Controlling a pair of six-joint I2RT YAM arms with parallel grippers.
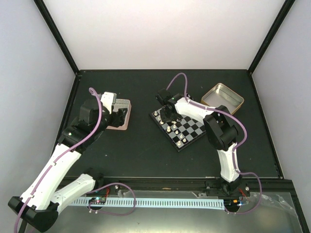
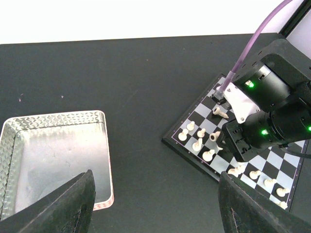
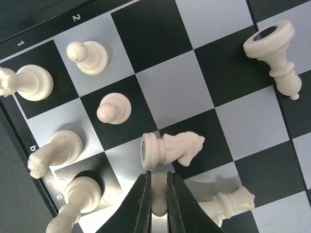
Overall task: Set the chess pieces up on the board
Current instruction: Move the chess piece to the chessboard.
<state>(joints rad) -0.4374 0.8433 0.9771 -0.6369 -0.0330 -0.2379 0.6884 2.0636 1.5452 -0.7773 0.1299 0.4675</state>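
Note:
The board (image 1: 192, 127) lies right of the table's middle, with several cream-white chess pieces (image 1: 171, 127) along its left side. No black pieces show. My right gripper (image 3: 158, 194) is low over the board (image 3: 165, 82) and shut on a small cream piece (image 3: 157, 183). A knight (image 3: 172, 148) lies on its side just beyond the fingertips. A bishop (image 3: 274, 48) and another tall piece (image 3: 228, 201) also lie toppled. Two pawns (image 3: 114, 108) stand upright. My left gripper (image 2: 155, 204) is open and empty, above the table between a silver tin (image 2: 48, 155) and the board (image 2: 279, 158).
A second empty silver tin (image 1: 222, 97) stands behind the board at the right. The left tin (image 1: 121, 121) sits under my left wrist. Black frame posts stand at the table's back corners. A white cable rail runs along the near edge.

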